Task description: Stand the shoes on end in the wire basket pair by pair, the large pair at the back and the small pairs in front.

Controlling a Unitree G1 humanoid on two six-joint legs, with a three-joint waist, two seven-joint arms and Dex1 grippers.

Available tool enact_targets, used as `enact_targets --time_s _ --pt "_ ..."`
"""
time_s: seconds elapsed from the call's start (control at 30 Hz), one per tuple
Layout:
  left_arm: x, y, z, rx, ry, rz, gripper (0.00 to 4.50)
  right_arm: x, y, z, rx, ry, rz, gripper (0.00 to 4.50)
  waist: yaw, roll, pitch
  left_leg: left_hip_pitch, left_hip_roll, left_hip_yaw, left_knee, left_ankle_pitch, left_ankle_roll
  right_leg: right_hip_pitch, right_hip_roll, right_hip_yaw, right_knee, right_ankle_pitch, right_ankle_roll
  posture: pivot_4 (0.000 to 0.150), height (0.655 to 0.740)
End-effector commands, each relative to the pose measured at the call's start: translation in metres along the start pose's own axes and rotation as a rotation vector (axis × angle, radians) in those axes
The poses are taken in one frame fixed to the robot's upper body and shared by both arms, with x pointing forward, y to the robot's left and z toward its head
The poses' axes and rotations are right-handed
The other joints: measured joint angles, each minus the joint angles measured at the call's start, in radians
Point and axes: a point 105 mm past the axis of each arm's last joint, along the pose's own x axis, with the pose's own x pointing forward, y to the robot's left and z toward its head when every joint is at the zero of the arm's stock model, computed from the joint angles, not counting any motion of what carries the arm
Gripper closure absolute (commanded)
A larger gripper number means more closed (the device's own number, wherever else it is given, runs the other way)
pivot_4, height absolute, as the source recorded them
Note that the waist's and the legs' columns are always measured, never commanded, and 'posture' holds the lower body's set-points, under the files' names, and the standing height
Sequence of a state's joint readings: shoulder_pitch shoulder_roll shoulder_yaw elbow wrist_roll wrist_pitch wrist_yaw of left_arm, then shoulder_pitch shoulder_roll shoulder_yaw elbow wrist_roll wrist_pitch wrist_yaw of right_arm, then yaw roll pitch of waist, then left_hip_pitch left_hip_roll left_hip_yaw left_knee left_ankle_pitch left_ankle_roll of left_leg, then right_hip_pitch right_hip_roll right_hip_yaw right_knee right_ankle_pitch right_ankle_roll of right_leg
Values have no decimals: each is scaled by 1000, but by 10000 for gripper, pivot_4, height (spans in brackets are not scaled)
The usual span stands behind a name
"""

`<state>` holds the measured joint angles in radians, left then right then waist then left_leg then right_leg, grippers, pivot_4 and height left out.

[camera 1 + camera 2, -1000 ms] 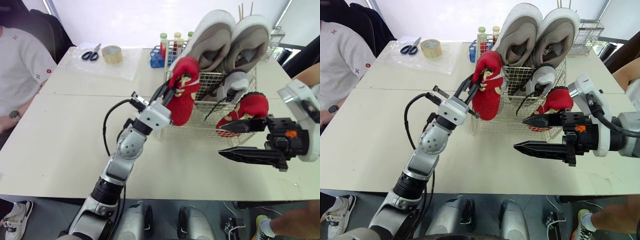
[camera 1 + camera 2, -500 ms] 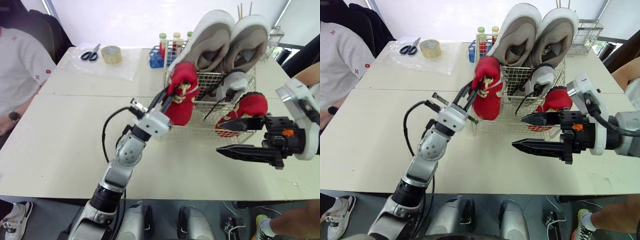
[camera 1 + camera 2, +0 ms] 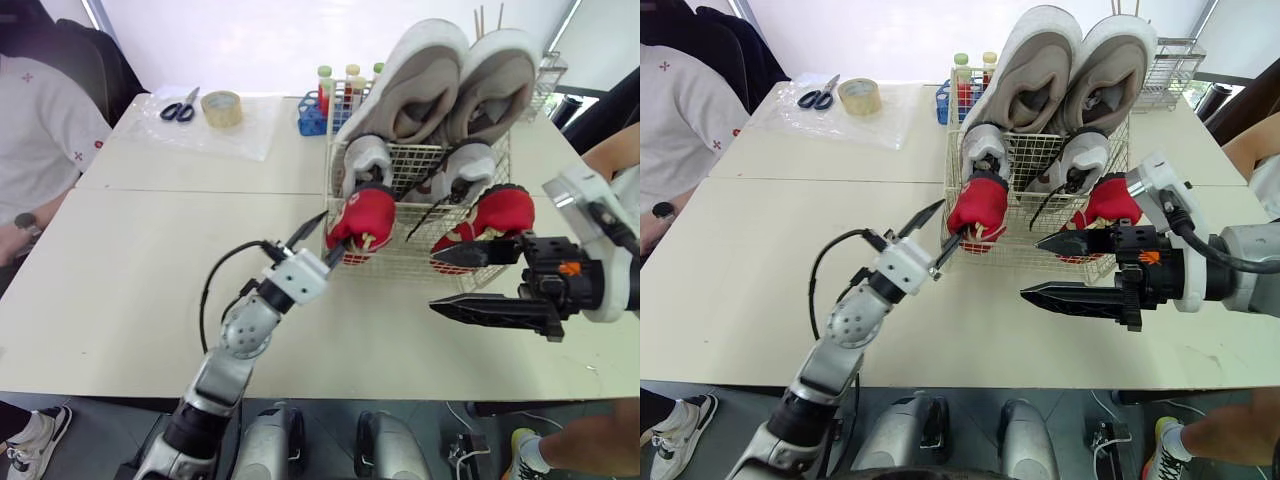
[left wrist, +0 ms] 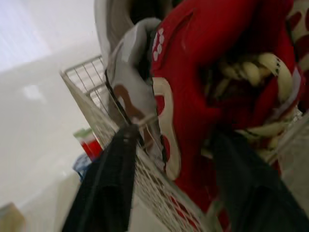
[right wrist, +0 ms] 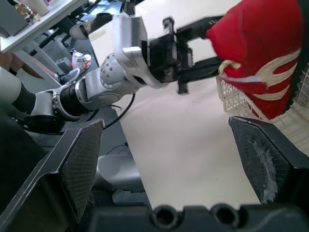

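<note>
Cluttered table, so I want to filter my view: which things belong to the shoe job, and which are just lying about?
Job: wire basket, large beige shoes, small grey shoes, red shoes.
Lying about: scissors, tape roll, test-tube rack, plastic sheet.

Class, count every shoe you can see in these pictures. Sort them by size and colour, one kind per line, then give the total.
Large grey shoes: 2
Small grey-and-white shoes: 2
Small red shoes: 2
Total: 6
</note>
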<state>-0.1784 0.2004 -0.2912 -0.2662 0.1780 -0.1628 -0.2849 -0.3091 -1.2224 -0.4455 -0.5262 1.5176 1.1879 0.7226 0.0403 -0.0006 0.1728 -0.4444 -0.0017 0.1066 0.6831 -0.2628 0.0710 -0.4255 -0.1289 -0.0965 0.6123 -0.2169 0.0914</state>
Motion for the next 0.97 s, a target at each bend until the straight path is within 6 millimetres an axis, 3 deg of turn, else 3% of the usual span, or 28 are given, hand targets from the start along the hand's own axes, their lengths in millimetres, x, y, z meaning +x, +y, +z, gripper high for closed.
enact_targets --time_s 0.03,0.17,0.33,0.4,0.57,0.63,0.7,0.83,0.9,0.97 --pt "-13 -7 30 -100 -40 -124 3973 1 3 -1 -15 2 20 0 -2 0 0 0 0 0 0 0 -1 0 0 0 0 0 0 1500 7371" --pt "-34 -1 46 -239 25 -154 3973 5 2 -9 15 9 51 0 -5 1 1 -1 0 0 0 -2 -2 0 0 0 -2 0 0 1500 7371" --pt "-50 42 44 -351 157 40 3973 6 -2 -29 72 37 66 0 -1 1 1 0 0 -1 0 -2 -2 1 1 0 -2 -2 2 1500 7371" --pt "-62 64 36 -353 232 142 3973 3 -6 -41 107 57 51 0 -1 1 1 0 0 -1 0 -2 -1 2 1 0 -1 -2 3 1500 7371" --pt "-110 128 -5 -379 449 517 3973 2 -14 -66 147 92 37 0 -1 1 1 0 -1 -1 0 0 0 2 3 -2 0 -3 5 1500 7371" --pt "-131 138 -21 -404 515 582 3973 6 -17 -71 152 87 44 0 -2 0 1 1 0 -1 0 1 -1 3 5 -2 0 -3 5 1500 7371" --pt "-140 120 -26 -428 557 470 3973 9 -19 -78 154 90 45 0 -4 0 1 1 0 -1 0 0 -1 3 5 -2 0 -3 5 1500 7371" --pt "-150 54 -17 -583 593 161 3973 10 -20 -84 151 98 49 0 0 0 1 1 0 -1 0 -2 -5 -2 1 -1 -2 -3 4 1500 7371" --pt "-149 36 -8 -648 574 88 3973 12 -19 -86 154 94 51 0 3 0 2 0 -1 -1 0 -3 -4 -2 0 -1 -4 -3 4 1500 7371" --pt "-145 30 -3 -688 542 69 3973 14 -19 -87 157 89 55 0 3 0 2 0 0 -2 0 -3 -4 -1 0 0 -5 -3 4 1500 7371"
